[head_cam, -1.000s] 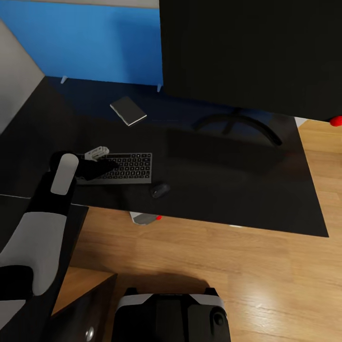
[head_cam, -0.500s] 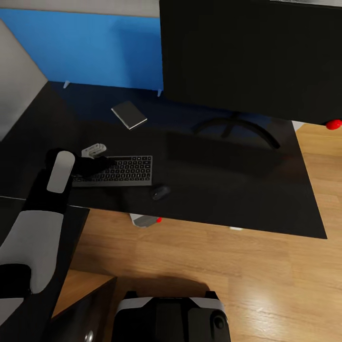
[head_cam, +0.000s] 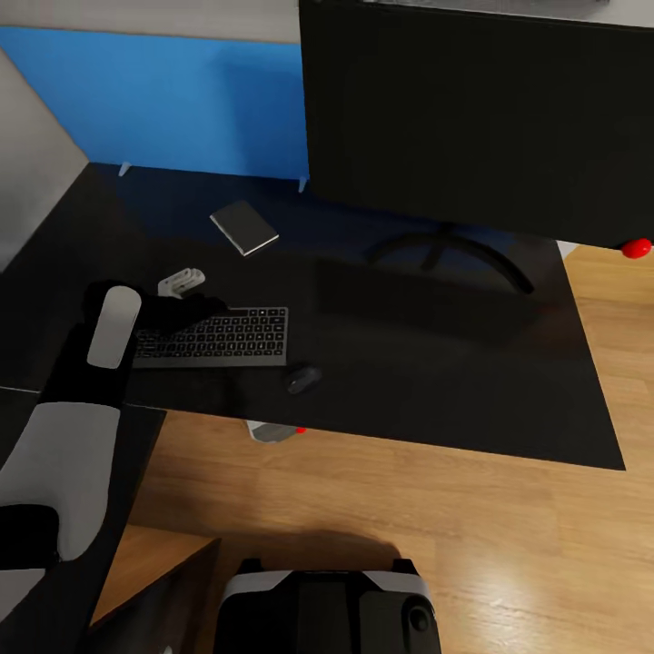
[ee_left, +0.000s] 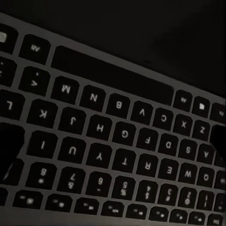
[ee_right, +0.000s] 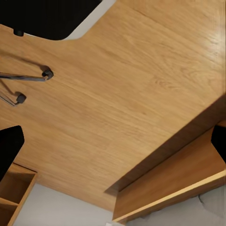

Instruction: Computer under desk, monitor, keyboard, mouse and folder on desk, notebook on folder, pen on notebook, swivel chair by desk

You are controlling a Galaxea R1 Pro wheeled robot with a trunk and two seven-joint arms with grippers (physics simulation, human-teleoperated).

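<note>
Head view: desk (head_cam: 436, 381) with black top and blue back panel (head_cam: 182, 100); monitor (head_cam: 472, 118) upright on desk at the back, arc stand (head_cam: 450, 250) beneath it, red dot (head_cam: 635, 245) at lower right corner; keyboard (head_cam: 218, 337) flat on desk near front edge, left of monitor; mouse (head_cam: 302, 378) just beside keyboard's right end, apart from it; notebook (head_cam: 243, 227) lying flat farther back on desk, well apart from keyboard, between it and back panel; small pale grey object (head_cam: 182, 282) on desk just behind keyboard's left end, kind not determinable; computer (head_cam: 272, 430) partly seen under front edge of desk, red dot on it. Left arm (head_cam: 82, 409) reaching over desk from left, left gripper (head_cam: 186, 313) dark against dark top, poised over left part of keyboard. Left wrist view: keyboard (ee_left: 113, 141) close under camera, key letters legible; dark fingertips (ee_left: 9, 146) at both edges of frame, spread wide, nothing between them; contact with keys not determinable. Right wrist view: right gripper fingertips (ee_right: 9, 146) at opposite frame edges, wide apart, nothing held; wood floor (ee_right: 122, 94) ahead; chrome legs with black casters (ee_right: 46, 73) of swivel chair (ee_right: 47, 19), robot's own dark base above them; oak furniture edge (ee_right: 169, 188) alongside.
</note>
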